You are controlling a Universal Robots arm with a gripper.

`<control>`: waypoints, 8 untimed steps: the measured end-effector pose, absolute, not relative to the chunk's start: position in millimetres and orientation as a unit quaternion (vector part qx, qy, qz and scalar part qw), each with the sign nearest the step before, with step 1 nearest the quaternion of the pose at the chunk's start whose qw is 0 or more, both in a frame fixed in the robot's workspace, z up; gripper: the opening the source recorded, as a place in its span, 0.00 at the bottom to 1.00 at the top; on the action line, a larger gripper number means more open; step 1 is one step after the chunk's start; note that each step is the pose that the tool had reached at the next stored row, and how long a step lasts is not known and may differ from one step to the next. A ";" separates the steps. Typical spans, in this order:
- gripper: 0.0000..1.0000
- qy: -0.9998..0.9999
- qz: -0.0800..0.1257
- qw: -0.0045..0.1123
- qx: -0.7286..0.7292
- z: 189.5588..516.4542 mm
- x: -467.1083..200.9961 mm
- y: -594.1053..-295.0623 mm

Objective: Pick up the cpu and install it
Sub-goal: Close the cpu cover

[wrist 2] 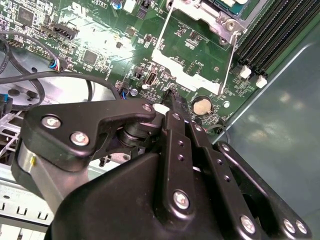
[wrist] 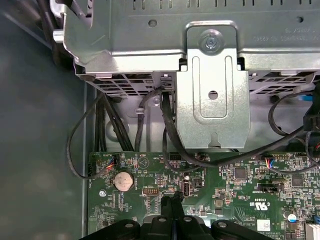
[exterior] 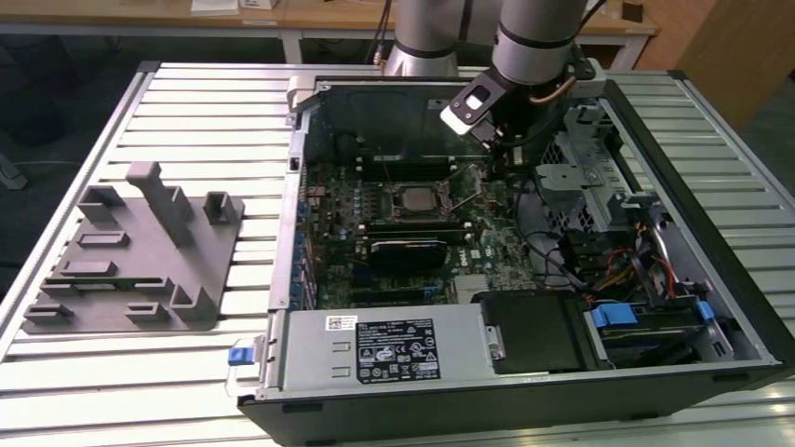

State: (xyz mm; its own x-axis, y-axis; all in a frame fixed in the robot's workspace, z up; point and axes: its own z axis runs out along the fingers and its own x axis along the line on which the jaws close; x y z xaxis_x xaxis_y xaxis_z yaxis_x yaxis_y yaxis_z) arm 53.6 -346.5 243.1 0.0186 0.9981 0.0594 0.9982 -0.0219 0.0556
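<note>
The cpu point(exterior: 415, 198) is judged already seated in the socket point(exterior: 391, 190); the gripper point(wrist: 175, 200) is seen closed and empty beside it; latching cannot be confirmed.

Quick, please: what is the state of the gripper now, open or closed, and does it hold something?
Gripper: closed, nothing visible in its grasp, low over the motherboard.

End effector point(wrist: 174, 201) tips together over green motherboard point(wrist: 235, 197), coin battery point(wrist: 122, 181) near; black cables point(wrist: 166, 131) beside metal bracket point(wrist: 212, 85)
</note>
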 end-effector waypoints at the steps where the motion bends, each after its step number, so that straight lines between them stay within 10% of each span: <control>1: 0.11 -0.699 -0.041 0.001 -0.714 243.0 53.1 -346.5; 8: 0.11 -0.699 -0.041 0.001 -0.714 242.9 45.5 -346.5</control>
State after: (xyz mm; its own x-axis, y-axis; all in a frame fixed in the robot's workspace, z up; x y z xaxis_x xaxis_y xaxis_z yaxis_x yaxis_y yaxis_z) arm 45.5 -346.5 242.9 0.0198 0.9980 0.0608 0.9982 -0.0231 0.0556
